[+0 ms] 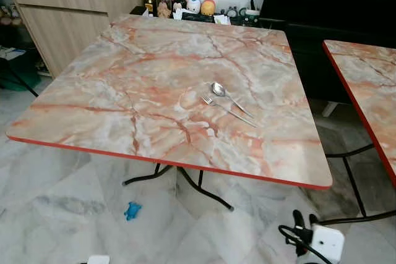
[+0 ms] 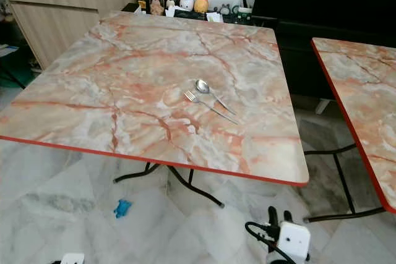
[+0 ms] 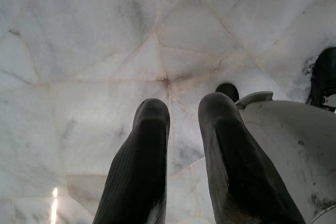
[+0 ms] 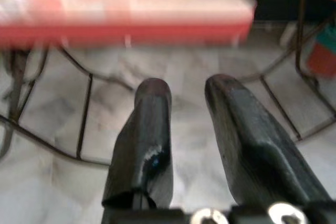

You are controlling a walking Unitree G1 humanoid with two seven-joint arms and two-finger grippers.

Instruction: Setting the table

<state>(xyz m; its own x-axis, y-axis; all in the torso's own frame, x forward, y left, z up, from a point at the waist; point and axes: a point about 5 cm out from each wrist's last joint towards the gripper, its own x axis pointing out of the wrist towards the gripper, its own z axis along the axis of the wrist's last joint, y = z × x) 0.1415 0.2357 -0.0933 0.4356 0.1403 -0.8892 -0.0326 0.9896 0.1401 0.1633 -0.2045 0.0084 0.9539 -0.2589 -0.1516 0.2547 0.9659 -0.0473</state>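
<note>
A silver spoon [image 1: 230, 96] and a silver fork [image 1: 226, 110] lie side by side on the marble-patterned table [image 1: 142, 85], right of its middle. My right gripper [image 1: 304, 222] hangs low at the table's front right corner, level with the top; in the right wrist view its fingers [image 4: 149, 129] stand apart with nothing between them, aimed at the red table edge and its metal legs. In the left wrist view my left gripper [image 3: 184, 114] points down at the marble floor, open and holding nothing.
A second marble-patterned table [image 1: 365, 85] stands to the right with a gap between. A wooden cabinet [image 1: 68, 4] is at the back left, jars and small items [image 1: 185, 5] behind the table. A small blue object [image 1: 132, 210] lies on the floor under the table's front edge.
</note>
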